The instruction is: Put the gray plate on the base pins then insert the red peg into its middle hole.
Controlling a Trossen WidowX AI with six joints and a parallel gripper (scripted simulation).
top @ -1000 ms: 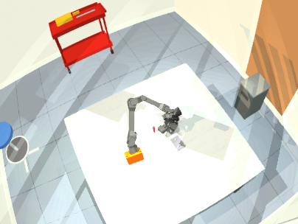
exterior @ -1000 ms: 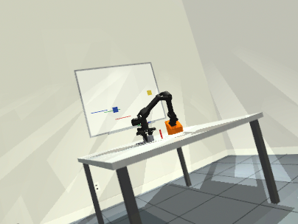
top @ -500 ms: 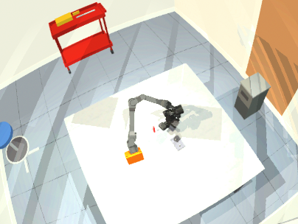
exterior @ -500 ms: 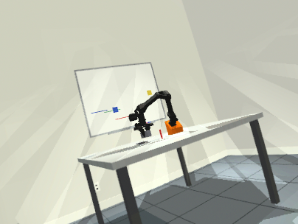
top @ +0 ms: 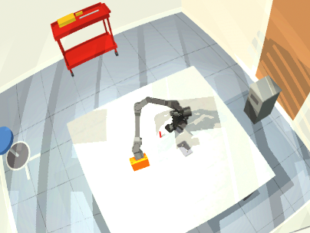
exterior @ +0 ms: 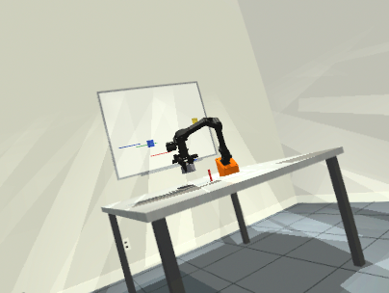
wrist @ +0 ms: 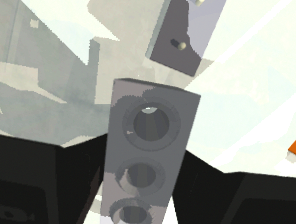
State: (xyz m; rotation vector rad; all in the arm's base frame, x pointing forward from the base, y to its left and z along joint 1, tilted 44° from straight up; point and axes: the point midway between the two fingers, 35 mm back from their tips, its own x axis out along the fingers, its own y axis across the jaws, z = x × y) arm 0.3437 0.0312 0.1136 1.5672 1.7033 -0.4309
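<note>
The gray plate [wrist: 155, 157] [exterior: 189, 168] is between the fingers of my gripper [wrist: 142, 140] [exterior: 187, 164], which is shut on it. Its three holes show in a row in the wrist view. The exterior view shows the plate raised above the table. The base [wrist: 207, 27] [top: 186, 152] lies on the table beyond the plate's far end in the wrist view, with two pale pins; the plate is apart from it. The red peg [top: 160, 134] [exterior: 210, 175] stands on the table between the gripper and the arm's orange mount. The fingertips are hard to make out in the top view.
The orange mount [top: 140, 163] [exterior: 227, 167] carries the arm on the white table [top: 126, 199] [exterior: 308, 165]. Shadows fall across the tabletop around the gripper. A red cart [top: 90, 50] and a gray bin [top: 262, 100] stand on the floor away from the table.
</note>
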